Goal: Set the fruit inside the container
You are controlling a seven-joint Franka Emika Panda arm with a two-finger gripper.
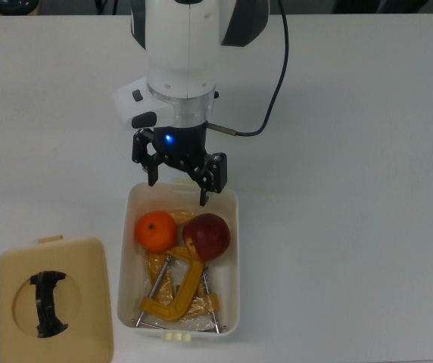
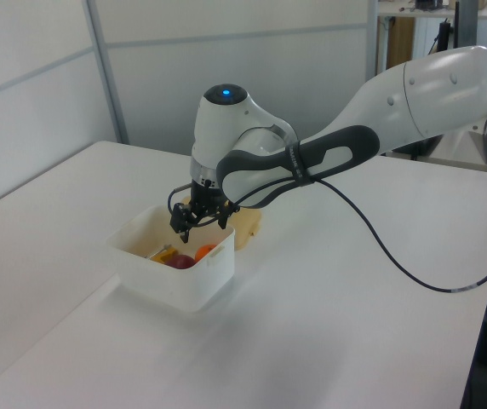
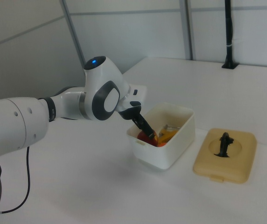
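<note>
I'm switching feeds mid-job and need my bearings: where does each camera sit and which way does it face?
Top view: overhead, facing down on the container; shows the wrist and open end effector.
Left view: low at one table side, looking across at the container; shows much of the arm.
Right view: opposite side; the tan lid is nearest.
All three share the apple.

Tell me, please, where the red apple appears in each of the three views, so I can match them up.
Top view: apple in the white container, right of the orange.
Left view: a dark red patch inside the container, under the end effector.
Right view: red patch at the container's near-left wall.
Shared landmark: the tan lid.
</note>
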